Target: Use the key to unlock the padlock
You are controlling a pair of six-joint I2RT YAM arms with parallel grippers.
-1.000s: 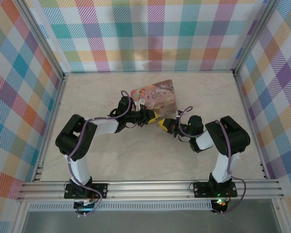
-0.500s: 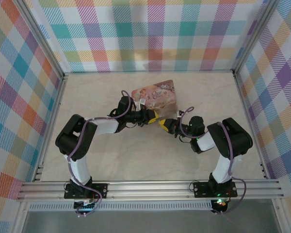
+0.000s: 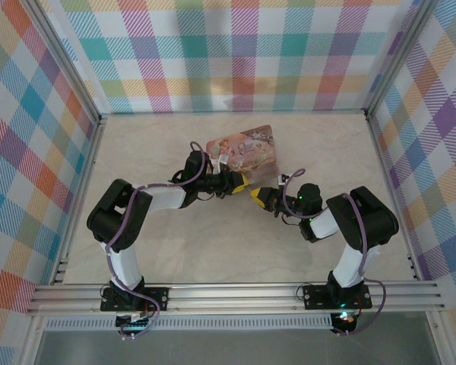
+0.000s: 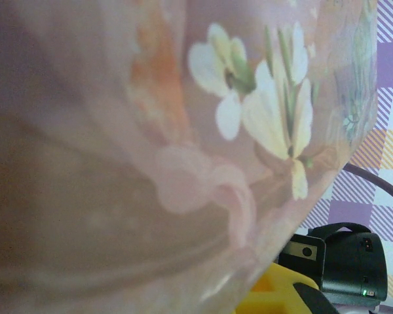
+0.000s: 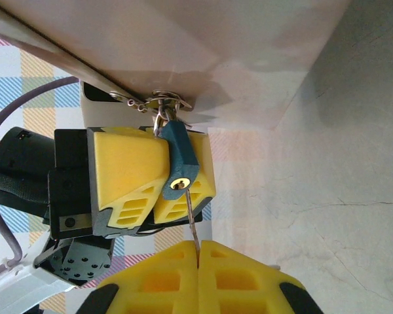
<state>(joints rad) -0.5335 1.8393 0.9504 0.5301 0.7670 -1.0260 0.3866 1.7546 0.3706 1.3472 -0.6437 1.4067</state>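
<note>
**Left arm.** It reaches from its base at the near left toward the middle of the table (image 3: 175, 251). The left gripper (image 3: 239, 181) sits at the near edge of the pink floral tin (image 3: 243, 146), which stands at mid-table. In the left wrist view the tin's flowered side is blurred and very close to the lens.

**Padlock.** The padlock (image 5: 178, 154) is a small teal-blue body with a brass keyhole. Its shackle is hooked through metal loops at the tin's edge. The left gripper's 2 yellow fingers (image 5: 126, 169) are clamped on it, 1 on each side of the body.

**Key.** The key (image 5: 192, 219) is a thin grey sliver. It runs in a straight line from the keyhole to the right gripper, with its tip at the keyhole. How deep it sits cannot be told.

**Right arm.** The right gripper (image 5: 198, 256) is just right of the left gripper and on the near side of the tin. Its 2 yellow fingers are pressed together on the key's end. In the top view the 2 grippers face each other tip to tip, just apart.
</note>
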